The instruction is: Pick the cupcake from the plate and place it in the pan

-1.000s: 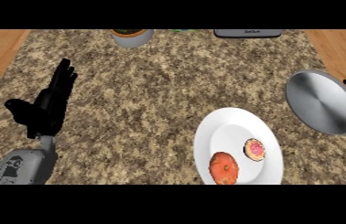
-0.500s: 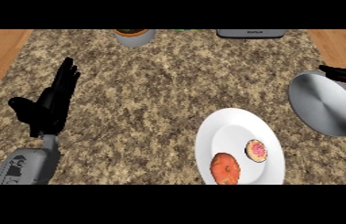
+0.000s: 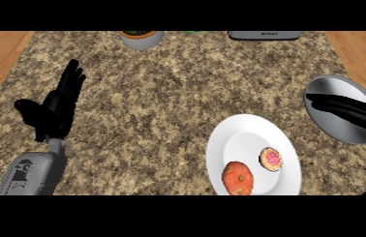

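Cupcake [image 3: 270, 158] is seen on the white plate [image 3: 243, 134], beside an orange fruit [image 3: 238, 178]; pan [image 3: 340, 127] lies well apart, right. Left hand [image 3: 57, 105] is held up, fingers straight, nothing held. Right hand is over the pan. Cupcake is judged light, soft, crushable; best taken by the sides.

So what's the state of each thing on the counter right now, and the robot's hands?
Cupcake: on the plate, untouched.
Orange food: on the plate beside the cupcake.
Plate: flat on the counter.
Pan: at the right edge, no cupcake in it.
Left hand: open, resting, holding nothing.
Right hand: over the pan, fingers straight, holding nothing.
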Motion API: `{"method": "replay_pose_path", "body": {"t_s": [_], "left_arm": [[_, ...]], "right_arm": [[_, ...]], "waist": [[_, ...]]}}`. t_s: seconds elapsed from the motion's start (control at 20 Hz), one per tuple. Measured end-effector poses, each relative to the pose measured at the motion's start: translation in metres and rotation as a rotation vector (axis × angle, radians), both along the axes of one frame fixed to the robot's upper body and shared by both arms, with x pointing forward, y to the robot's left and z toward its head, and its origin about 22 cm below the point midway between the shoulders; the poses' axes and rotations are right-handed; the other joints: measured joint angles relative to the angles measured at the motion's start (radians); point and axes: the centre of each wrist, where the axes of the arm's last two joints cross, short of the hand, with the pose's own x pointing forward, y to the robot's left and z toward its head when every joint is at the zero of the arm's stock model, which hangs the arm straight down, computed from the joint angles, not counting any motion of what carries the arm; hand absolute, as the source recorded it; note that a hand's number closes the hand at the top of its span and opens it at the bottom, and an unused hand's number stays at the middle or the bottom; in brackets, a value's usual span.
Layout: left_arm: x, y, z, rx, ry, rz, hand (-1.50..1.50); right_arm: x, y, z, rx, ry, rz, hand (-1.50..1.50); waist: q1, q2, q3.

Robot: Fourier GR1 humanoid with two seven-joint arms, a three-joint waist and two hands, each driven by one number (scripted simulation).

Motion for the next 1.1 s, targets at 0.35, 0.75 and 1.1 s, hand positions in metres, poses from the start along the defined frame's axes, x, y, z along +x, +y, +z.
{"method": "replay_pose_path", "body": {"t_s": [0.35,0.75,1.1], "left_arm": [[-0.006,-0.001,0.004,0.001,-0.002,-0.005,0.0],[-0.006,-0.002,-0.004,0.003,0.001,-0.008,0.0],[-0.005,-0.002,0.007,0.0,0.0,-0.01,0.0]], "right_arm": [[-0.003,0.017,-0.018,-0.069,0.041,-0.071,-1.5],[0.005,0.018,-0.042,-0.155,0.06,-0.131,-1.5],[0.015,0.027,-0.063,-0.2,0.112,-0.077,-1.5]], "waist": [[0.003,0.0,0.0],[0.005,0.001,0.0],[0.005,0.001,0.0]]}}
